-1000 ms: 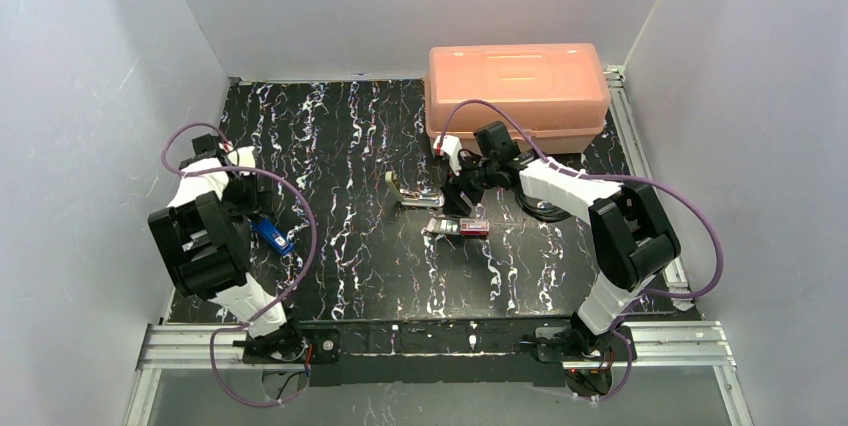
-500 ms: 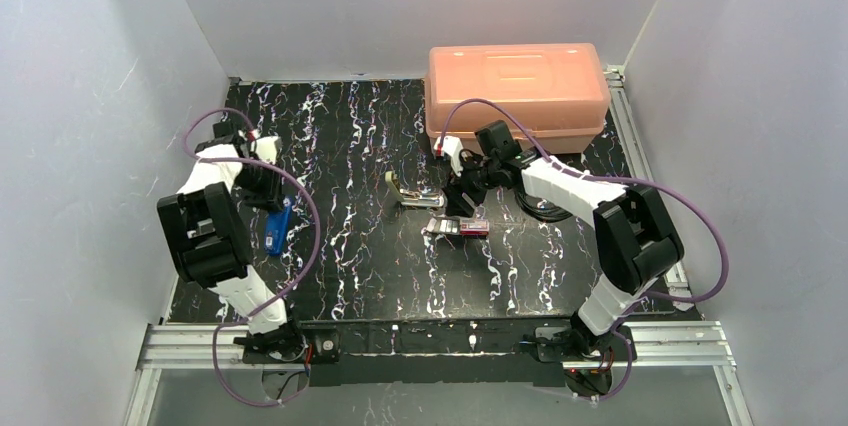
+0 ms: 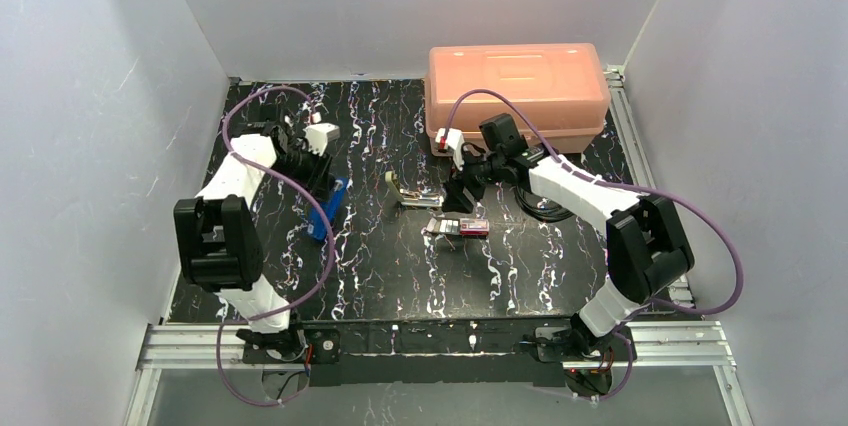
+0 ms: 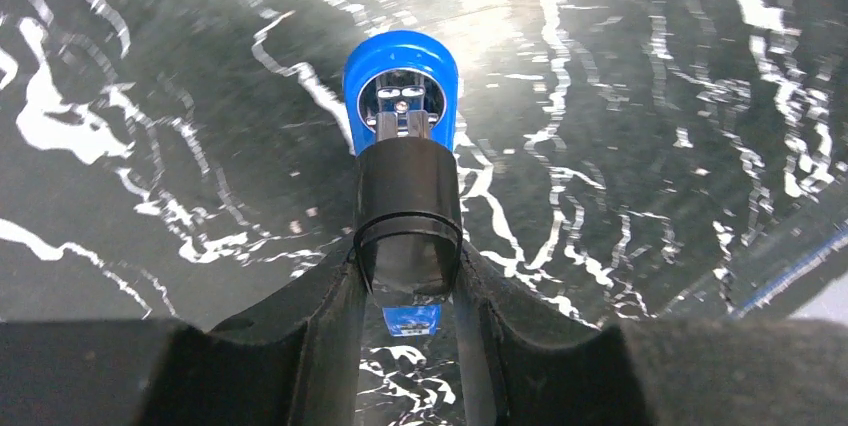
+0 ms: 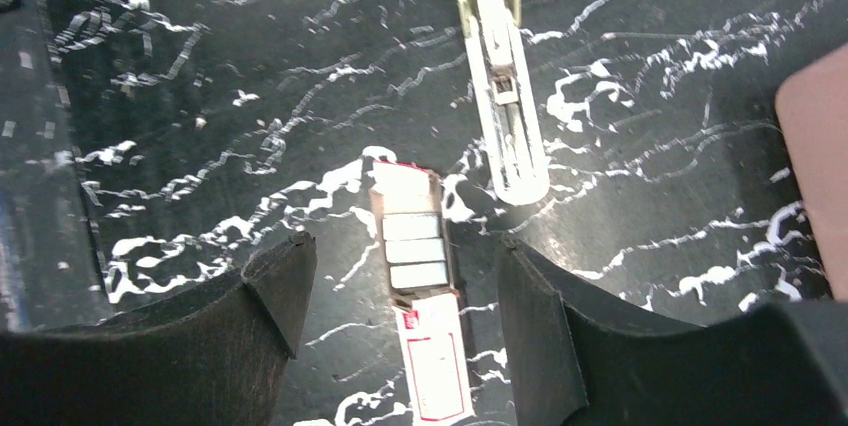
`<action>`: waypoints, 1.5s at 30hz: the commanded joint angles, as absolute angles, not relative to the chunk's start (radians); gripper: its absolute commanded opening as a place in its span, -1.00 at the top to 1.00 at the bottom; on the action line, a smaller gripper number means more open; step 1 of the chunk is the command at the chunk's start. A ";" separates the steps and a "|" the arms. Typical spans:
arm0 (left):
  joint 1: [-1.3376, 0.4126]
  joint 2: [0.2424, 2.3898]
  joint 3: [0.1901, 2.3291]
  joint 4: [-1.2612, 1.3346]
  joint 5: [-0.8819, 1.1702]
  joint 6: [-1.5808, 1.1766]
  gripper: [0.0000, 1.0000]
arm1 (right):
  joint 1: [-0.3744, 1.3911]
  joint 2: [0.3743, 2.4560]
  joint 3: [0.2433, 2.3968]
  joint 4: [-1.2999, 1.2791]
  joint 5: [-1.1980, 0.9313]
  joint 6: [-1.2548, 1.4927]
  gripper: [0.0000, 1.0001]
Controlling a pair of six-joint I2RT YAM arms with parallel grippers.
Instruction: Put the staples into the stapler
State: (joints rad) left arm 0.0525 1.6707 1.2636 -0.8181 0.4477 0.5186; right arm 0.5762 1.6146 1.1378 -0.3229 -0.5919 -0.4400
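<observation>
Blue stapler (image 3: pixel 328 208) carried inward, staples (image 5: pixel 415 246) beneath spread right end effector (image 5: pixel 402 254)

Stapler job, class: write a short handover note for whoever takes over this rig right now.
The left hand is shut on the blue plastic stapler with a black rear end.
The right hand is open and empty, poised over the small red cardboard box. Its pale tray shows the silvery staple strips. The stapler is well to the left of them.
A silvery metal channel piece lies just beyond the box.
Done: stapler gripped, tray out.
Left: pick up a strip and load it.
</observation>
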 commanded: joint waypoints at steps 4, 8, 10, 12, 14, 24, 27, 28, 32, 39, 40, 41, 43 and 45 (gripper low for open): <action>-0.044 1.434 1.347 -0.962 0.717 0.628 1.00 | 0.577 1.548 1.209 -0.184 -0.829 -0.299 -0.51; -0.093 1.375 1.406 -1.067 0.809 0.680 1.00 | 0.580 1.561 1.269 -0.140 -0.901 -0.216 -0.67; -0.129 1.351 1.438 -1.111 0.838 0.689 1.00 | 0.585 1.563 1.298 -0.138 -0.919 -0.198 -0.84; -0.170 1.331 1.459 -1.130 0.865 0.687 1.00 | 0.595 1.564 1.323 -0.144 -0.937 -0.187 -0.97; -0.208 1.317 1.474 -1.134 0.904 0.678 1.00 | 0.605 1.569 1.345 -0.155 -0.949 -0.183 -0.97; -0.346 1.385 1.564 -1.106 0.970 0.599 1.00 | 0.663 1.560 1.365 -0.203 -1.009 -0.218 -0.97; -0.363 1.392 1.561 -1.069 0.962 0.577 1.00 | 0.672 1.552 1.349 -0.202 -1.028 -0.220 -0.97; -0.367 1.395 1.560 -1.061 0.960 0.573 1.00 | 0.673 1.549 1.344 -0.201 -1.032 -0.220 -0.97; -0.382 1.403 1.550 -1.020 0.952 0.548 1.00 | 0.679 1.543 1.332 -0.195 -1.034 -0.215 -0.89; -0.393 1.407 1.531 -0.965 0.950 0.510 1.00 | 0.683 1.552 1.294 -0.136 -1.032 -0.171 -0.48; -0.393 1.407 1.526 -0.961 0.951 0.509 1.00 | 0.683 1.552 1.291 -0.127 -1.032 -0.164 -0.37; -0.393 1.405 1.523 -0.957 0.949 0.508 1.00 | 0.683 1.553 1.289 -0.124 -1.032 -0.161 -0.26; -0.394 1.406 1.517 -0.951 0.947 0.508 1.00 | 0.683 1.554 1.291 -0.120 -1.028 -0.155 -0.04; -0.393 1.408 1.511 -0.947 0.944 0.507 1.00 | 0.683 1.554 1.293 -0.113 -1.029 -0.145 0.09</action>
State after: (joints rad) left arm -0.3882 1.4208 1.5188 -0.9665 0.8845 0.5274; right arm 0.6773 1.5909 1.2930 -0.1715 -1.0149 -0.1707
